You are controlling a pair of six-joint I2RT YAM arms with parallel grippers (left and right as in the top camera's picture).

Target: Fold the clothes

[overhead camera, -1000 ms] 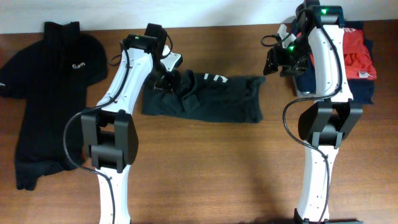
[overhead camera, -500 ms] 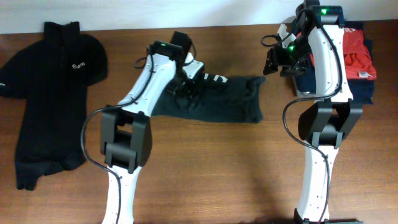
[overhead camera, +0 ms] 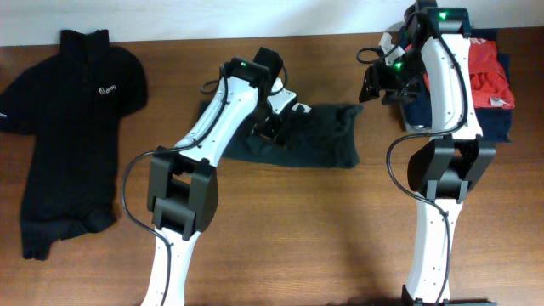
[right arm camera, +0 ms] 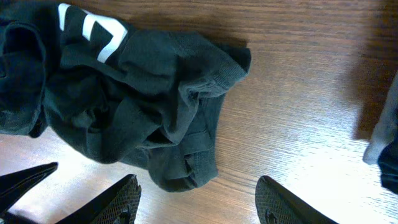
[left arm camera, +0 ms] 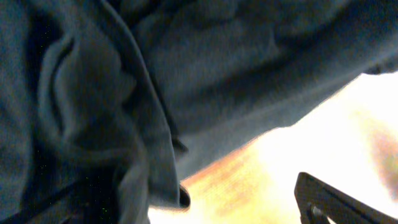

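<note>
We see the black T-shirt [overhead camera: 319,140] bunched on the table [overhead camera: 297,238] toward 12 o'clock, with white lettering showing in the right wrist view [right arm camera: 124,93]. The left gripper [overhead camera: 276,119] sits over the shirt's middle. Fabric fills the left wrist view [left arm camera: 186,74], and its jaws stand wide open. The right gripper [overhead camera: 378,85] hangs at the shirt's 2 o'clock corner, jaws apart and empty. A black polo [overhead camera: 68,127] lies at 9 o'clock and a red and navy stack [overhead camera: 493,81] at 2 o'clock.

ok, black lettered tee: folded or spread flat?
Neither cleanly: the T-shirt lies doubled over and bunched, wrinkled layers stacked in the right wrist view, edges uneven.
</note>
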